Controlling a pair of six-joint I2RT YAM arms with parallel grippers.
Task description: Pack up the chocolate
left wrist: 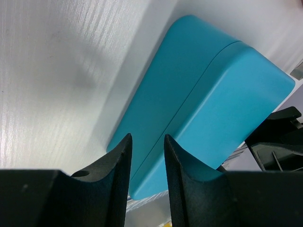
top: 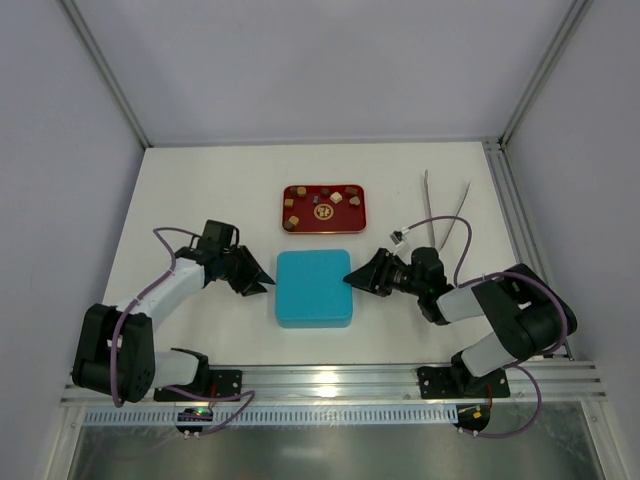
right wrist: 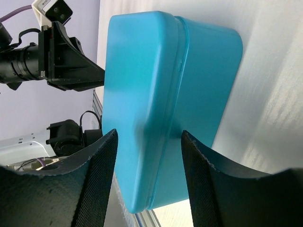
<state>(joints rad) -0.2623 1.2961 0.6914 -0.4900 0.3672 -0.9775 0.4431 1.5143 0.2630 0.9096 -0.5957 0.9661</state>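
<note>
The chocolate [top: 337, 198] lies as several small brown, tan and cream pieces on a red tray [top: 362, 212] at the middle back. A closed teal box [top: 314, 288] sits in front of it, between the two grippers. My left gripper [top: 262, 281] is at the box's left side, with the jaws a narrow gap apart and empty. In the left wrist view the gripper [left wrist: 146, 140] points at the box [left wrist: 208, 94] and its lid seam. My right gripper [top: 352, 277] is open at the box's right edge. In the right wrist view the gripper [right wrist: 149, 137] faces the seam of the box [right wrist: 142, 85].
A pair of metal tongs [top: 446, 205] lies at the back right near the frame rail. White walls close in the table at the back and both sides. The aluminium rail with the arm bases [top: 330, 380] runs along the near edge.
</note>
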